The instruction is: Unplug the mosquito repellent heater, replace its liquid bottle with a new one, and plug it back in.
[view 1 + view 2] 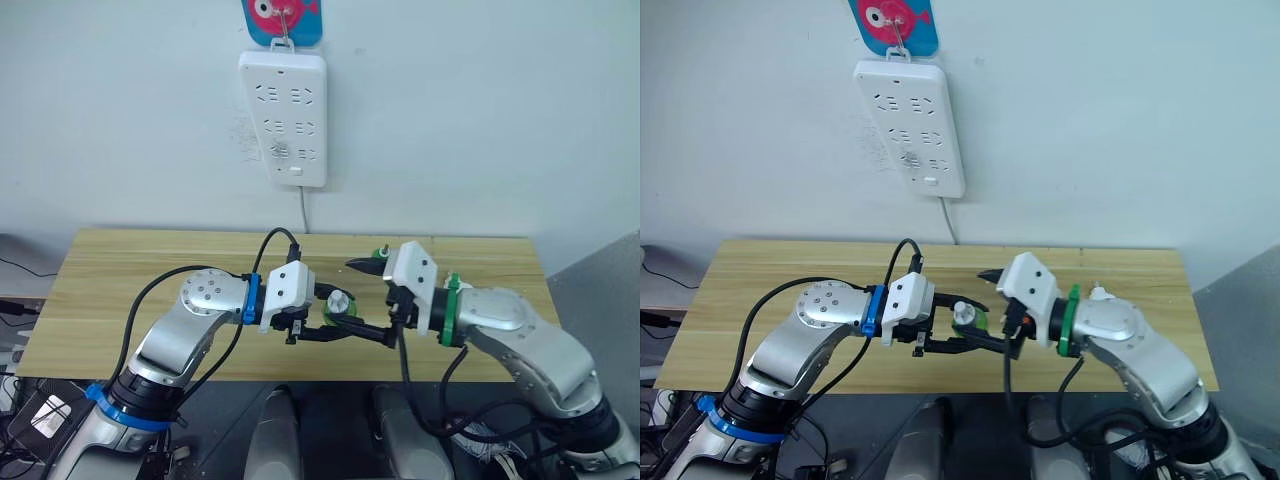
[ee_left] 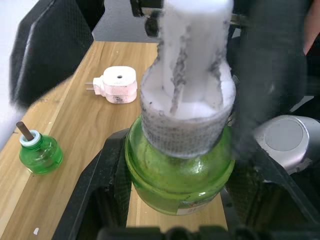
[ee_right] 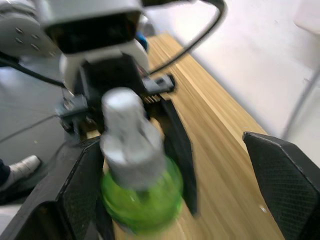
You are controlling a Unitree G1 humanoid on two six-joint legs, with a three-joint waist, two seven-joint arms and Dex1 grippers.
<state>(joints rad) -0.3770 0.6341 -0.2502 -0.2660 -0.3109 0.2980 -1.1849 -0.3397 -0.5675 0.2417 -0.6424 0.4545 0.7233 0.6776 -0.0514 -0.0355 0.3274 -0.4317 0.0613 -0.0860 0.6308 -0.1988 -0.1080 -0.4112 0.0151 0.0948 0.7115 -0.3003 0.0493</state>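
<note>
Gripping a green bottle (image 2: 177, 180) with a white cap by its body, the left end effector (image 1: 345, 322) holds it above the front edge of the wooden bench (image 1: 120, 290). The right end effector (image 1: 372, 300) faces it with fingers spread wide, one beside the bottle. Farther back on the bench lie the white heater (image 2: 117, 85), prongs sideways, and a second green bottle (image 2: 40, 152) with a wick. A power strip (image 1: 284, 116) hangs on the wall.
</note>
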